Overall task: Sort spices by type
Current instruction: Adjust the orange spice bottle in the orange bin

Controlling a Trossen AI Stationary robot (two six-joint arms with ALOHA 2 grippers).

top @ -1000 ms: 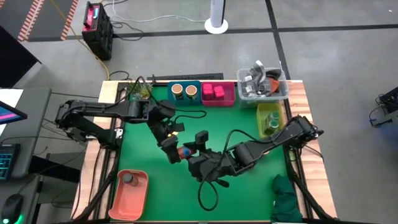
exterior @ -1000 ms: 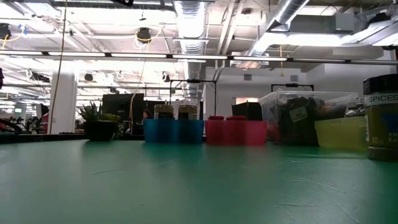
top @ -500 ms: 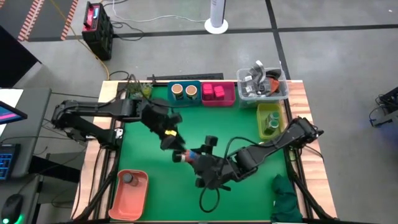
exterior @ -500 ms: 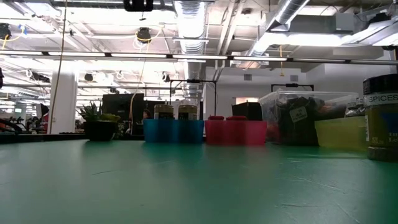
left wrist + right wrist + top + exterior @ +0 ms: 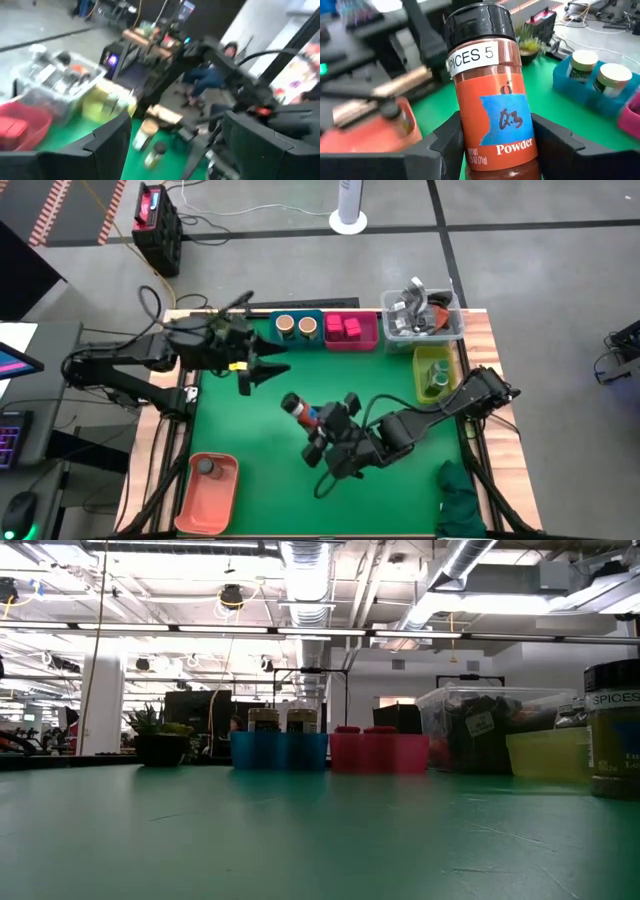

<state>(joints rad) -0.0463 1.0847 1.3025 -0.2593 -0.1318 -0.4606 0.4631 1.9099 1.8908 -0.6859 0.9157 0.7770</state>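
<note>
We hold the orange spice jar (image 5: 490, 95) clamped in the right gripper (image 5: 322, 430); left gripper (image 5: 262, 370) agape, near

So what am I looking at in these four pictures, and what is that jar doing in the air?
Two dark robot arms work at a green table. One camera looks straight down from above, one sits level with the tabletop, and one rides on each arm's wrist. The right hand is shut on a red spice jar with a black lid, holding it over the middle of the table. The left hand is open and empty, near the back. Along the back edge stand a blue bin with tan-topped jars, a pink bin and a clear tub. An orange tray sits at the front left.
</note>
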